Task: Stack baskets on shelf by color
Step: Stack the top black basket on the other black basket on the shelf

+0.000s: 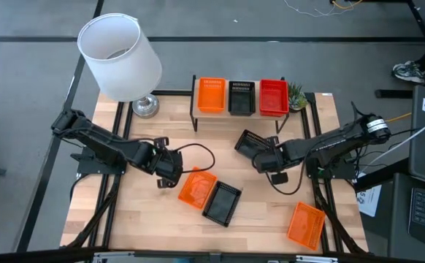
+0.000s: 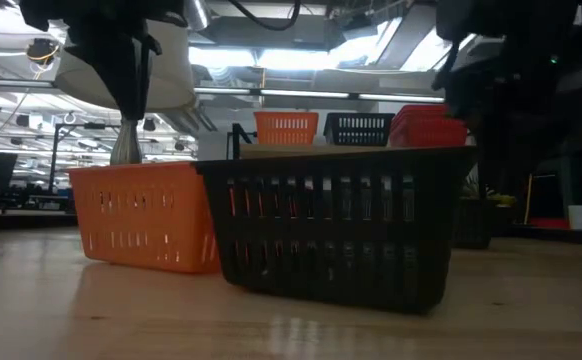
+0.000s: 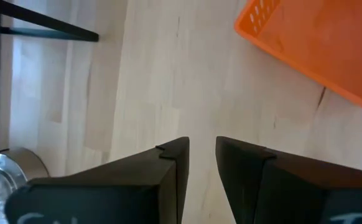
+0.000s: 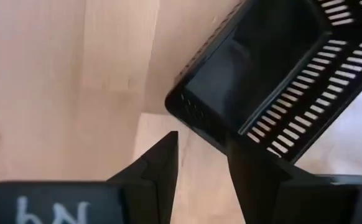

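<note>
Pale wooden tabletop [image 1: 147,219] carries loose perforated plastic baskets; orange, black and red ones line the low plank shelf [image 1: 240,117] at the far edge. Left gripper [image 1: 170,173] is parted, empty, beside an orange basket [image 1: 196,187]; right gripper [image 1: 260,155] is parted, its fingers just short of a black basket [image 1: 250,141].

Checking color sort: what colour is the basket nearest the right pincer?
Black, with slotted walls: the basket just ahead of the right pincer. Right wrist view shows it best.
</note>
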Tool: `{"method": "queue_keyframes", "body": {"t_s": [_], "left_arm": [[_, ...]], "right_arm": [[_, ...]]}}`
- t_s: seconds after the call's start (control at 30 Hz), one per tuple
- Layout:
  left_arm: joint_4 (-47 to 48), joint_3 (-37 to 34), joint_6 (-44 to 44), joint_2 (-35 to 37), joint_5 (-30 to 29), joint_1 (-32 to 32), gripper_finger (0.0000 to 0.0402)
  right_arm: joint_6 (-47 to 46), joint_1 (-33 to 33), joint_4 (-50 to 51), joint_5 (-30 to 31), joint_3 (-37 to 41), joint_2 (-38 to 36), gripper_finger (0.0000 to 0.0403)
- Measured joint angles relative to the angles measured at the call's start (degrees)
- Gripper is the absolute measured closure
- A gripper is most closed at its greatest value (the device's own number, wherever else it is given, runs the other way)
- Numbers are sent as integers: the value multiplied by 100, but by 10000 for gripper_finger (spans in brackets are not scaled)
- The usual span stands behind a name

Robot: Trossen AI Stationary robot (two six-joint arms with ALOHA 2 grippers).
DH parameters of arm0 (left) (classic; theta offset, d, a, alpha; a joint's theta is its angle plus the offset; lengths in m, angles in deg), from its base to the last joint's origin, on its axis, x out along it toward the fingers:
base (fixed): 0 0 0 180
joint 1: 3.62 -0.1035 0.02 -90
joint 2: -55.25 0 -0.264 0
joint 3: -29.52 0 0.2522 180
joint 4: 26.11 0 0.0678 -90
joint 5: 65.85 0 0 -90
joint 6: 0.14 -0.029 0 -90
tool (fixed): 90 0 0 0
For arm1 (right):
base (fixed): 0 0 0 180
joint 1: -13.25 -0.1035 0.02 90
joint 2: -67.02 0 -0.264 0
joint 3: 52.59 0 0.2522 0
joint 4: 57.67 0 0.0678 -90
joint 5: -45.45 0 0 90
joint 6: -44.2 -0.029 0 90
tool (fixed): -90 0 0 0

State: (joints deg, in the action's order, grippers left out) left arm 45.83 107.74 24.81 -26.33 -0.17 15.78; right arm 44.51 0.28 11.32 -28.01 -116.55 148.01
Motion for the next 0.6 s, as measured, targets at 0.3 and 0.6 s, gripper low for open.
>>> {"method": "queue_keyframes", "body": {"t_s": [0.3,0.6], "left_arm": [[-122,0,15,0,-31,0,329],[-238,0,30,-2,-53,0,329]], "right_arm": [[623,0,-28,167,273,-4,267],[932,0,-477,351,571,-6,267]]}}
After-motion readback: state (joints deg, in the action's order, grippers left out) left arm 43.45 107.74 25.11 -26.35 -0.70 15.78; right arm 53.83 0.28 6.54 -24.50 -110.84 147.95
